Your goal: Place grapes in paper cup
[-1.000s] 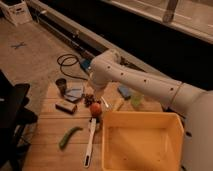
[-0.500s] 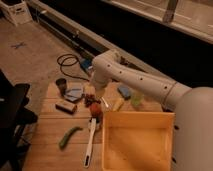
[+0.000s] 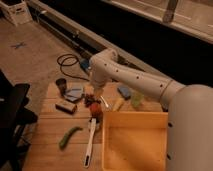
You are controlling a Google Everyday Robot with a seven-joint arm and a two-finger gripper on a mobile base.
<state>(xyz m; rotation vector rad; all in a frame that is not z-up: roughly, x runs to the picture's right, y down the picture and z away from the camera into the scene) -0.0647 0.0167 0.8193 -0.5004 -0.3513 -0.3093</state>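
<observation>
The arm [image 3: 131, 80] is white, its gripper [image 3: 94, 97] low over dark red grapes [image 3: 89, 102]; tomato [image 3: 96, 112] orange-red; bin [image 3: 135, 119] yellow; counter [image 3: 52, 126] pale slatted wood.

One camera looks steeply down from above, close behind the robot's white arm [image 3: 150, 85], which fills the right foreground. The wooden table [image 3: 50, 132] lies at middle distance, lower centre, with the floor [image 3: 35, 55] farther off at upper left. The gripper [image 3: 95, 99] hangs near the frame's centre, low over the table.

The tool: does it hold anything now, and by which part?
Cannot be told: the tool is just above the grapes, but whether it grips them does not show.
</observation>
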